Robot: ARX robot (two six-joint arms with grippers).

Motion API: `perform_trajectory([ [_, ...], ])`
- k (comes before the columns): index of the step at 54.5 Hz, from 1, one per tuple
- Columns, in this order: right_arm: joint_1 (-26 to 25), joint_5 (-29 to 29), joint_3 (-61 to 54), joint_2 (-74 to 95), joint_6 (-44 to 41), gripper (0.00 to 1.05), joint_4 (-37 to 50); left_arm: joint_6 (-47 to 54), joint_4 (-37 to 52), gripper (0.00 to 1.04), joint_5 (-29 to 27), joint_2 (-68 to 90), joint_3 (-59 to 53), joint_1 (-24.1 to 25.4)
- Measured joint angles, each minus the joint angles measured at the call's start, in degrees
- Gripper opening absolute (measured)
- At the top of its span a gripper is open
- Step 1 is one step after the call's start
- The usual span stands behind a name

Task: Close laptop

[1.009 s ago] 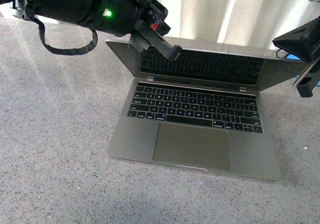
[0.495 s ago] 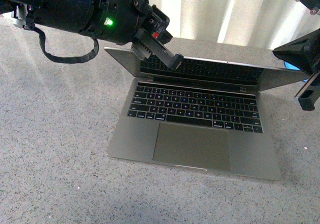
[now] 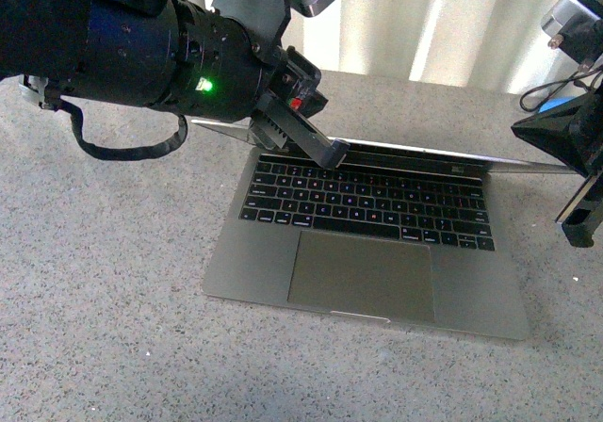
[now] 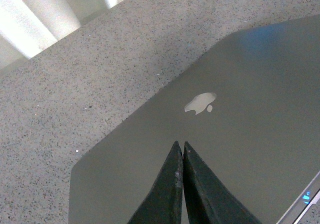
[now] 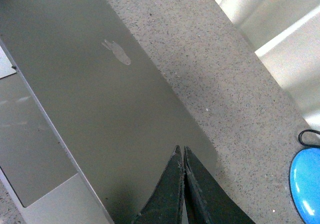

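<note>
The laptop point(image 3: 363, 276) lies on the speckled grey table with its keyboard and trackpad facing up. Its lid point(image 3: 424, 155) is tipped far forward and shows almost edge-on over the keyboard's back row. My left gripper point(image 3: 330, 154) is shut, its tips resting on the lid's outer face just left of the middle. In the left wrist view the shut tips point(image 4: 180, 146) lie on the grey lid point(image 4: 250, 134) just short of the apple logo point(image 4: 200, 103). My right gripper point(image 3: 575, 234) is shut at the laptop's right side. Its tips point(image 5: 180, 150) hover over a corner of the lid point(image 5: 100, 99).
A pale ribbed wall point(image 3: 443, 17) stands behind the table point(image 3: 104, 281). A blue round object point(image 5: 306, 184) with a black cable point(image 5: 307, 133) sits on the table past the lid's right corner.
The lid has swung forward from showing its screen to lying nearly edge-on above the keys. My left gripper has come down and forward with it. The right gripper has sunk a little.
</note>
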Motion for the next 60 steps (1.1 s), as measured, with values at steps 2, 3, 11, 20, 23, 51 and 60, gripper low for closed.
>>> perform_trajectory([
  [2,0.2,0.0,-0.2,0.0,-0.1,0.01,0.0,-0.2,0.3,0.04,0.0,0.0,-0.4,0.0],
  [3,0.2,0.0,-0.2,0.0,-0.2,0.01,0.0,-0.4,0.5,0.04,0.0,0.0,-0.5,0.0],
  [11,0.4,0.0,-0.2,0.0,-0.4,0.01,0.0,-1.8,2.4,0.04,-0.1,0.0,-1.9,-0.2],
  [20,0.5,0.2,-1.3,0.0,-0.7,0.01,0.7,-2.4,2.6,0.04,0.0,0.0,-2.4,-0.5],
  [23,0.5,0.2,-1.8,0.0,-0.7,0.01,1.2,-2.5,2.6,0.04,0.0,0.0,-2.5,-0.5],
  [51,0.7,0.2,-4.1,1.1,-1.3,0.01,3.2,-4.8,6.4,0.04,-0.4,0.0,-6.0,-0.5],
  [60,0.7,0.3,-4.2,1.7,-1.3,0.01,3.5,-6.8,8.5,0.04,-0.7,0.1,-7.6,-0.7],
])
